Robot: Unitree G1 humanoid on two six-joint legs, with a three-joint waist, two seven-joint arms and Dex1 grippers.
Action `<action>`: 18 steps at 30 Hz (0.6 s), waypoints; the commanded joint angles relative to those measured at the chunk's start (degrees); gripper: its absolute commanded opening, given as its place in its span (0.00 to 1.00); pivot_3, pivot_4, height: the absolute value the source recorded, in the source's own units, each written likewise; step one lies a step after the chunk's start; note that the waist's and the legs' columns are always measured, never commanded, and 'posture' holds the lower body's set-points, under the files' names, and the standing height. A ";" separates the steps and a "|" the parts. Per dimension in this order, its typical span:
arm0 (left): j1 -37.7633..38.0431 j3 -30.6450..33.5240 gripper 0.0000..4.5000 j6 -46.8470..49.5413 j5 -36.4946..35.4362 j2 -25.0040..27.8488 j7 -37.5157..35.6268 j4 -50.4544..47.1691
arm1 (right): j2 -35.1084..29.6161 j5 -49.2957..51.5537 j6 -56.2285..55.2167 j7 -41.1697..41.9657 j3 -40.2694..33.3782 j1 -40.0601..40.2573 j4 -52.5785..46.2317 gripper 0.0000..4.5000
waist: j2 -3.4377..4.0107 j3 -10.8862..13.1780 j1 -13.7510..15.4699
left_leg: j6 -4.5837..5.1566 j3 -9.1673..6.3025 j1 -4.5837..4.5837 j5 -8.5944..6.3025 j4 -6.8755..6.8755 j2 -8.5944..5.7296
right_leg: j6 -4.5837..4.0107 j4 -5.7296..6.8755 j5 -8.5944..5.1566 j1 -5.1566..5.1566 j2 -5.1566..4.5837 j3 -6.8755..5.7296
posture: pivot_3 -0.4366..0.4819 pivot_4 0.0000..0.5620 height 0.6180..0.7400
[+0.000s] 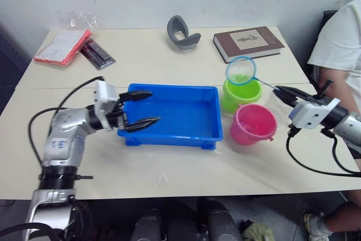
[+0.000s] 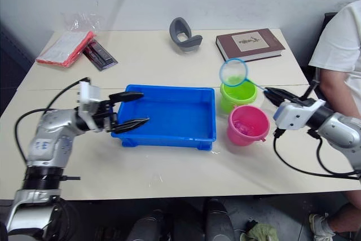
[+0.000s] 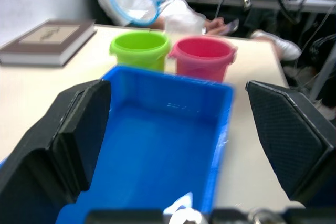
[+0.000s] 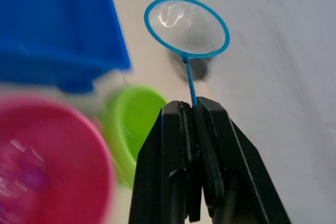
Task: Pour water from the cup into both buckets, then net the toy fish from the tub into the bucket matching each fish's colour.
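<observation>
- The table [image 1: 169, 66] is pale cream and bears everything else; a person in a white shirt [image 1: 338, 43] sits at its right end.
- The tub [image 1: 175, 114] is a bright blue rectangular tray with a raised rim, lying near the middle of the table. Its long axis runs left to right across the robot's view. No fish lie inside it.
- The left gripper [image 1: 140, 109] is at the tub's left end, its two black fingers spread wide and pointing right along the tub, one over the rim and one near the front corner; they hold nothing.
- The book [image 1: 248, 42] is brown and lies flat at the far right of the table.
- The pink bucket [image 1: 254, 123] stands upright just right of the tub's front corner, with small pink pieces visible inside in the right eye view.
- The green bucket [image 1: 240, 94] stands upright just behind the pink one, touching or nearly touching it.
- The right gripper [image 1: 282, 91] has its fingers closed on the handle of the net, to the right of the buckets.
- The net [image 1: 242, 70] has a round blue rim and pale mesh. Its thin handle slants from the gripper up and to the left, so the hoop hangs above the green bucket's far rim.
</observation>
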 commanded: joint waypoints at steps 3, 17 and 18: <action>11.31 6.02 0.98 4.11 -6.06 5.48 -0.99 -16.49 | 3.22 17.48 17.85 13.69 -3.20 1.72 -17.85 0.00 | 0.00 -0.01 0.52 | 0.02 -0.20 0.00 -0.04 0.04 -0.02 | -0.05 -0.16 0.02 0.15 -0.05 0.13 | 0.48 0.27 1.00; 42.39 17.39 0.98 -3.70 -0.15 12.37 -12.29 -17.60 | 26.84 -6.84 20.88 26.17 15.25 3.55 -17.23 0.00 | -0.31 -0.20 1.68 | -0.14 -0.23 -0.08 -0.17 0.02 0.02 | -0.33 -0.40 -0.04 -0.02 0.00 -0.45 | 0.48 0.27 1.00; 42.33 17.10 0.98 -3.63 -0.22 12.22 -11.71 -18.05 | 29.63 -8.68 20.15 25.75 15.95 2.61 -13.49 0.00 | -0.35 -0.22 1.64 | -0.14 -0.27 -0.11 -0.17 0.02 0.01 | -0.34 -0.39 -0.05 -0.02 -0.02 -0.49 | 0.48 0.27 1.00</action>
